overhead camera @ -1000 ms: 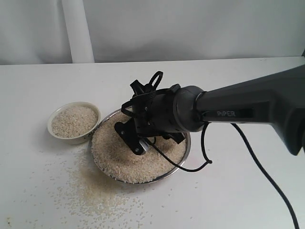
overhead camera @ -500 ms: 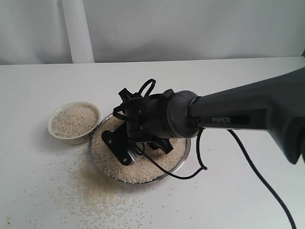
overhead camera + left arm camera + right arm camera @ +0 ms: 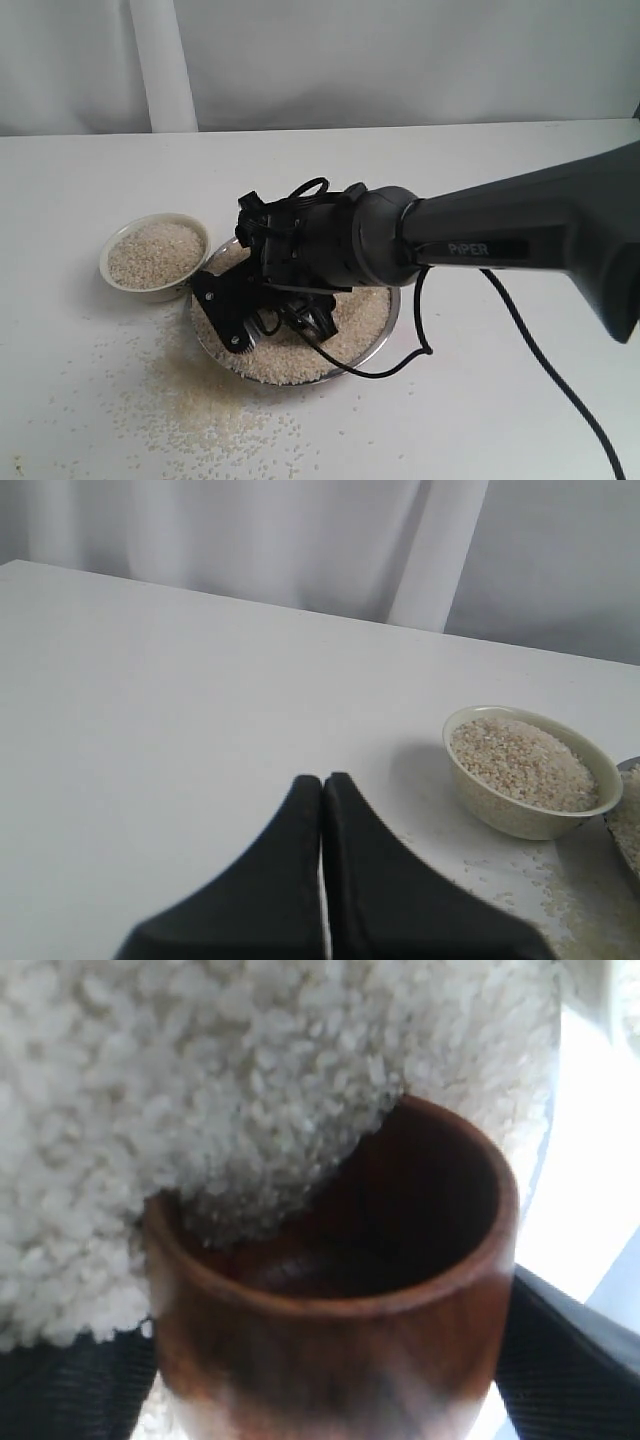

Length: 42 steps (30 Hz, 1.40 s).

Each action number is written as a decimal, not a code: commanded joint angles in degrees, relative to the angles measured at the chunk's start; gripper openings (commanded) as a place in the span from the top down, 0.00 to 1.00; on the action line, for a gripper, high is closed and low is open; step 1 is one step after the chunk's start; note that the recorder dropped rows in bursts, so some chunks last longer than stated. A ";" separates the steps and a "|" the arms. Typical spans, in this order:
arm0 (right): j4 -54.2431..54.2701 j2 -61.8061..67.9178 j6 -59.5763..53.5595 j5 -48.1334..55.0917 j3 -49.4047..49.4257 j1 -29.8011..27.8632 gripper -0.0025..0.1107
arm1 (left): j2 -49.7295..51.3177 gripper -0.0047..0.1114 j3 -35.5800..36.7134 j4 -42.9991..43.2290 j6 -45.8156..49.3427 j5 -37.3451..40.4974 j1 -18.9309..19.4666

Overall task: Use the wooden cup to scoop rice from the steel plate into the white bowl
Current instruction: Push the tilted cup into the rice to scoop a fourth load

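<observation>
The wooden cup (image 3: 330, 1340) is held between the black fingers (image 3: 565, 1355) of my right gripper (image 3: 330, 1370), which is shut on it. The cup's mouth is pushed into the heaped rice (image 3: 200, 1090), and grains spill over its rim. In the exterior view my right gripper (image 3: 268, 318) is low over the left part of the steel plate (image 3: 388, 315), close to the white bowl (image 3: 155, 255); the cup is hidden there. The bowl (image 3: 525, 775) is full of rice. My left gripper (image 3: 322, 780) is shut and empty over bare table, away from the bowl.
Loose grains (image 3: 200, 405) lie scattered on the white table in front of the plate and bowl. A black cable (image 3: 540, 340) trails from the right arm across the table. A white curtain (image 3: 400, 60) hangs behind the table.
My right gripper has slid with the cup across the plate to the left and lower, toward the plate's edge next to the bowl. The bowl has not moved.
</observation>
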 commanded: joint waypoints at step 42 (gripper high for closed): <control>60.57 -2.91 -19.02 -2.25 0.02 -9.68 0.98 | 0.22 0.96 0.04 0.15 -0.13 -0.39 -0.26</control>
